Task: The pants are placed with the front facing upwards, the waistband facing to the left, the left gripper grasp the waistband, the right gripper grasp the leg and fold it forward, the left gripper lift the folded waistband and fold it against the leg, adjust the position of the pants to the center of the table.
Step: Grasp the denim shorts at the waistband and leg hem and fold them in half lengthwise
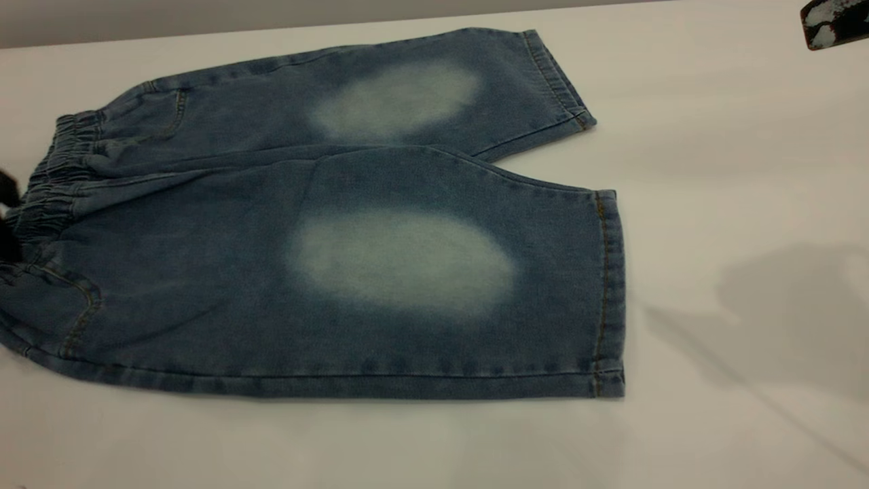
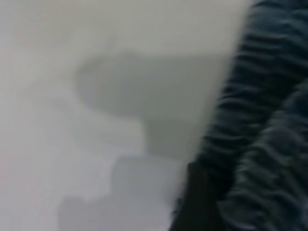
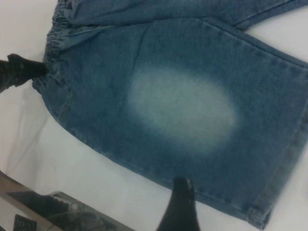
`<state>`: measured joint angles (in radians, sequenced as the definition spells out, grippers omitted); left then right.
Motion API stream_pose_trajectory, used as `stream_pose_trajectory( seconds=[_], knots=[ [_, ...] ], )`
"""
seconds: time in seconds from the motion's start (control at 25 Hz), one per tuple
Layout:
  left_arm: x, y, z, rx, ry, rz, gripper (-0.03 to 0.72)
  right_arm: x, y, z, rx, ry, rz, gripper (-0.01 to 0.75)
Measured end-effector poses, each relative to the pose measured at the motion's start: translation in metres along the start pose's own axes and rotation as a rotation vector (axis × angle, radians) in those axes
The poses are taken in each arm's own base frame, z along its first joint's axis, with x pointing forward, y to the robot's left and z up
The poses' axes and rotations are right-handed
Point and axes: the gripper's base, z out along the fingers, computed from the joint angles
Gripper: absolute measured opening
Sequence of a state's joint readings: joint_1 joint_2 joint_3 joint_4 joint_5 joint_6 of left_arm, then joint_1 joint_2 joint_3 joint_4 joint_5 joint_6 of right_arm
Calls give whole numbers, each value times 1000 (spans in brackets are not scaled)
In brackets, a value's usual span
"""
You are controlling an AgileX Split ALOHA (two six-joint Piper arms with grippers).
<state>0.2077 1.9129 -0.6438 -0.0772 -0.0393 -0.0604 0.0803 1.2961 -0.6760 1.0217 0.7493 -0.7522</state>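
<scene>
Short blue denim pants (image 1: 326,224) spread flat on off-white table (image 1: 713,136) for folding; left gripper (image 3: 21,72) at gathered waistband (image 1: 51,183), right gripper (image 3: 180,211) above leg (image 3: 192,110), finger states indiscernible.

My tabletop (image 1: 713,149) is a smooth, off-white surface that fills nearly everything I can see. Soft grey shadows (image 1: 781,319) lie across it on my right side, under even, diffuse light. Beyond its far edge a plain grey wall (image 1: 204,17) runs along behind.
</scene>
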Motion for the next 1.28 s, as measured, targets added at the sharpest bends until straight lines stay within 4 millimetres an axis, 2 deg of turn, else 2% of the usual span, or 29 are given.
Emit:
stream_pose_trajectory(
  seconds=[0.36,0.64,1.28],
  knots=[
    [1,1,0,-5,65,-9,492,1,1,0,-8,8,0,533],
    [2,25,-1,-38,94,-93,492,1,1,0,-13,13,-1,533],
    [-1,18,-1,-28,57,-63,482,2,2,0,-19,20,-8,533]
  ],
)
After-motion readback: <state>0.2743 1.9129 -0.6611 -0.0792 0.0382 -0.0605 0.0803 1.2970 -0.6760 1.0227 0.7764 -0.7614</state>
